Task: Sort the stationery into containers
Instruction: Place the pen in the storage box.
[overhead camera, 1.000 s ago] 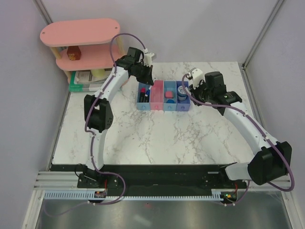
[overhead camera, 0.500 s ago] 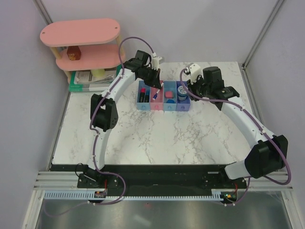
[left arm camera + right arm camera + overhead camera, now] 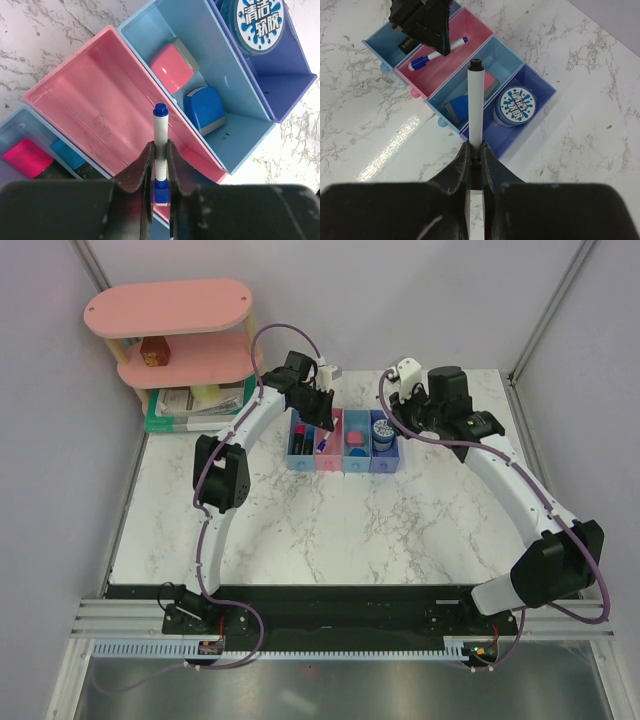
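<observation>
Four narrow plastic bins sit in a row near the far edge of the marbled white surface. The left jaws are nearly closed, pinching a slim white pen with blue cap right over the glossy pink bin. The right jaws are clamped on a smooth white marker with a black tip, which pokes out over the light blue bin and dark blue bin. A chunky pink eraser and a blue block lie in the light blue one, and the round tin is in the dark one.
</observation>
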